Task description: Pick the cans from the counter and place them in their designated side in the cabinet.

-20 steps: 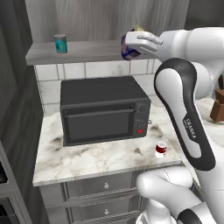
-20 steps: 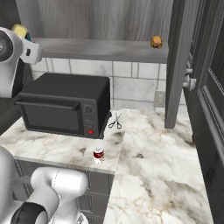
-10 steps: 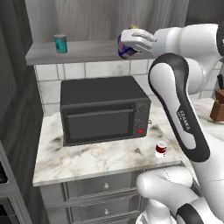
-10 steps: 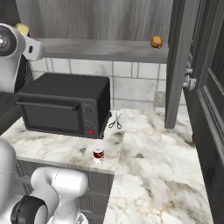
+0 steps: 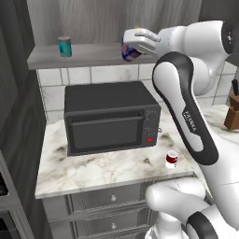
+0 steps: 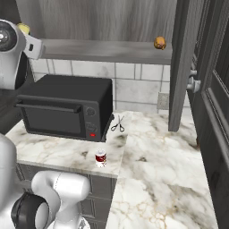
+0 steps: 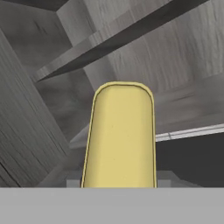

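Clamped in the gripper: the blue can with yellow top, tilted, at the cabinet shelf's front edge, above the microwave. Red can upright on the counter, right of the microwave (near the slab's front corner)

table glossy white marble, grey veins; cabinet matt grey wood grain; microwave matt black; held can smooth yellow top

Two rear base views converging on the microwave and counter; hand view close, facing cabinet interior.
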